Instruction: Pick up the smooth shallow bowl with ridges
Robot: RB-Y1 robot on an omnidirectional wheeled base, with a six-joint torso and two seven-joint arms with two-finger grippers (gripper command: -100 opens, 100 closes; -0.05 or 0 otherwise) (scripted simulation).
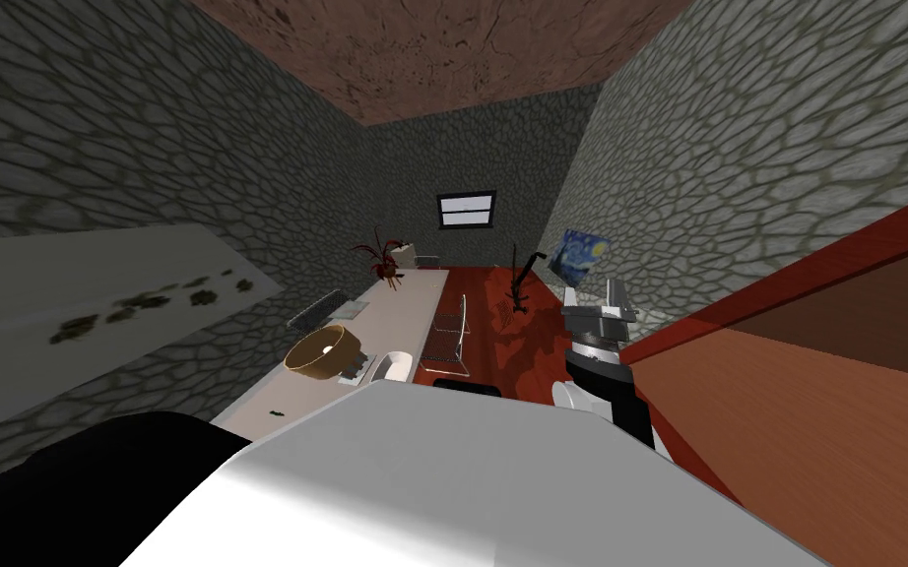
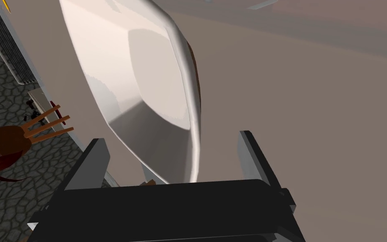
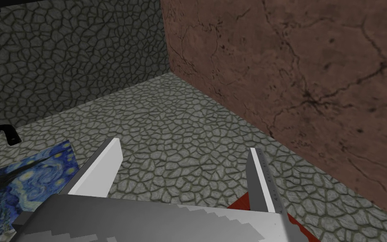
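White and glossy, the shallow bowl (image 2: 146, 84) lies on the pale table (image 2: 306, 109), its rim between the spread fingers of the left gripper (image 2: 173, 161); probably rigid, light and slippery, so pinch the rim wall; the right gripper (image 3: 184, 168) hangs open, well apart.

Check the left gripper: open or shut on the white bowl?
Open: the left gripper fingers stand wide apart, the white bowl between them, neither pressing it.

White bowl (image 2: 146, 92), glossy sheen. Table (image 2: 314, 126) pale beige. Walls (image 1: 738, 148) grey, cobbled all over. Ceiling (image 1: 442, 49) brown, dark cracks running through. Floor (image 1: 501, 325) deep red. Painting (image 1: 580, 254) blue with yellow swirls. Plant (image 1: 378, 254) dark red.
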